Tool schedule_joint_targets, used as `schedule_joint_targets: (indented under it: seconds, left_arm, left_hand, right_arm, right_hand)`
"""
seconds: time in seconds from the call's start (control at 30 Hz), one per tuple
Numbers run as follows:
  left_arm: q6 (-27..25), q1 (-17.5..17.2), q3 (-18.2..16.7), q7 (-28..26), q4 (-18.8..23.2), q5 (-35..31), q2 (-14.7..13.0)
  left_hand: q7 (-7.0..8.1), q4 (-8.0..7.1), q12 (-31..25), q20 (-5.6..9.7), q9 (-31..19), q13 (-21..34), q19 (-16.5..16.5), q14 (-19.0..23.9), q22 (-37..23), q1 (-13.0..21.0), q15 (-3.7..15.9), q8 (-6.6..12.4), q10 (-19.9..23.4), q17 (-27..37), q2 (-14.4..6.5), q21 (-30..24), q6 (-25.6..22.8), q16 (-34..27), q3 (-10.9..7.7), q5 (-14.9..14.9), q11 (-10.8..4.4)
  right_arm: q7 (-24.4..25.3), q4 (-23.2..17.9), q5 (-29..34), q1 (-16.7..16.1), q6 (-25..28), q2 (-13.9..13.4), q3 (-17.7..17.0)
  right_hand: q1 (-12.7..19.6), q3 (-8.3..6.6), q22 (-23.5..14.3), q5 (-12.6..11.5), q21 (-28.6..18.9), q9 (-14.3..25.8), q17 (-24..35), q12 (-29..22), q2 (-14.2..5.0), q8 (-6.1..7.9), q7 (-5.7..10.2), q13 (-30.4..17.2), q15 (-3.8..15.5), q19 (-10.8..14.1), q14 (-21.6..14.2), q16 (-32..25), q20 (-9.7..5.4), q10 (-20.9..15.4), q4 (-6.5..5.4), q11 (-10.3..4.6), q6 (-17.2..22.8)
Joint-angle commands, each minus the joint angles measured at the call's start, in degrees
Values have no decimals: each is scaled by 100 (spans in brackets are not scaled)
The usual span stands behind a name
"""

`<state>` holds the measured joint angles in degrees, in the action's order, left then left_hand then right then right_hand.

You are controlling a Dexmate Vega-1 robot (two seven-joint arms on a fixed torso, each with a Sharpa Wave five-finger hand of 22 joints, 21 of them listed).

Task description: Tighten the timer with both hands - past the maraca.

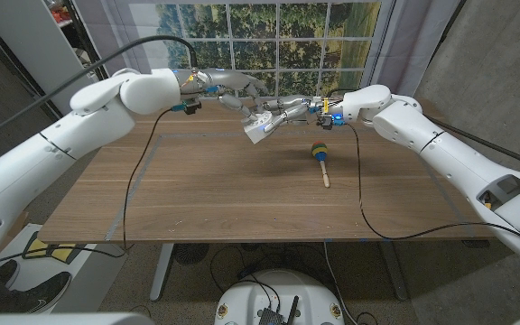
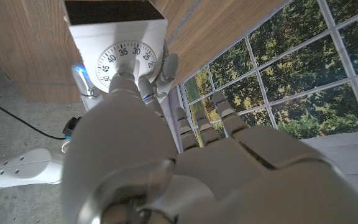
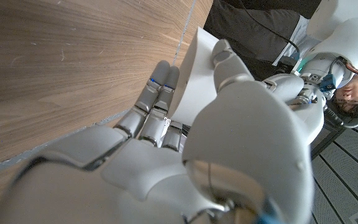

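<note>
- Holding the white box-shaped kitchen timer with a round numbered dial point(image 1: 258, 129) up off the brown wooden table point(image 1: 242, 190), the right hand point(image 1: 287, 111) clasps its body from the right, fingers point(image 3: 157, 93) wrapped along one white side and thumb over the top edge; that steadies the case so the dial can be turned against it.
- The left hand point(image 1: 228, 88) meets it from the left: in the left wrist view two fingertips point(image 2: 124, 76) sit on the dial's centre knob, seemingly pinching it, while the other fingers stretch out loose past the case.
- The maraca with a green, yellow and blue head and a pale wooden handle point(image 1: 320, 159) lies on the table on the near side of both hands, untouched.
- Hard to judge: the fingers cover the knob, so the pinch itself and the dial's setting are unclear.
</note>
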<state>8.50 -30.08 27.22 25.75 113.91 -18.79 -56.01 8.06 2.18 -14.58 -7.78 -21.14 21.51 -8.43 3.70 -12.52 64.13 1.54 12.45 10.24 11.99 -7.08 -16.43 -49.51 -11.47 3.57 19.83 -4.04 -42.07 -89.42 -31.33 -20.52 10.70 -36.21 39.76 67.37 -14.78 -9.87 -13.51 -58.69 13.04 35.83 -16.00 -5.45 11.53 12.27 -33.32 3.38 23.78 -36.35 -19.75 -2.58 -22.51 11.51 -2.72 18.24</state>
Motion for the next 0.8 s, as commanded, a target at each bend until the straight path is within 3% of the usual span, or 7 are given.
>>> schedule_joint_targets:
  seconds: [0.03,0.23,0.5,0.8]
  left_arm:
    - [377,63,59,33,-293,216,93]
    - [552,42,44,-6,-415,373,134]
    - [617,59,13,129,-380,479,64]
    - [1110,354,109,499,-532,547,33]
  left_hand:
    - [41,81,-53,1,-31,18,-12,63,-3,138,70,80,90,0,-16,-34,-137,-55,2,70,-74]
    - [55,139,-103,15,-79,16,-44,155,-5,278,143,175,217,-3,-60,-54,-310,-82,-20,109,-236]
    - [93,246,-130,55,-167,11,-102,210,-10,539,187,339,303,-6,-158,-93,-596,-88,-98,164,-317]
    - [42,372,-200,143,-156,6,-207,286,-30,885,262,525,533,14,-250,-173,-1067,-117,-238,178,-576]
  right_arm:
    - [57,30,-118,-26,4,48,-44]
    - [103,-37,-158,-54,46,23,-69]
    - [84,-57,-211,-55,93,5,-73]
    - [-16,39,-341,-38,120,41,-95]
  right_hand:
    - [-154,-293,-9,19,9,13,-2,-98,-213,31,11,-699,942,47,-69,-12,-842,-643,-342,-144,67]
    - [-190,-295,-10,25,15,10,0,-94,-213,39,6,-701,940,60,-76,-6,-836,-654,-354,-130,85]
    - [-231,-302,-9,30,25,7,-1,-88,-219,49,-8,-708,937,69,-76,5,-838,-654,-368,-142,111]
    - [-267,-313,-9,35,38,4,5,-79,-230,47,-4,-717,939,72,-81,10,-847,-649,-378,-148,109]
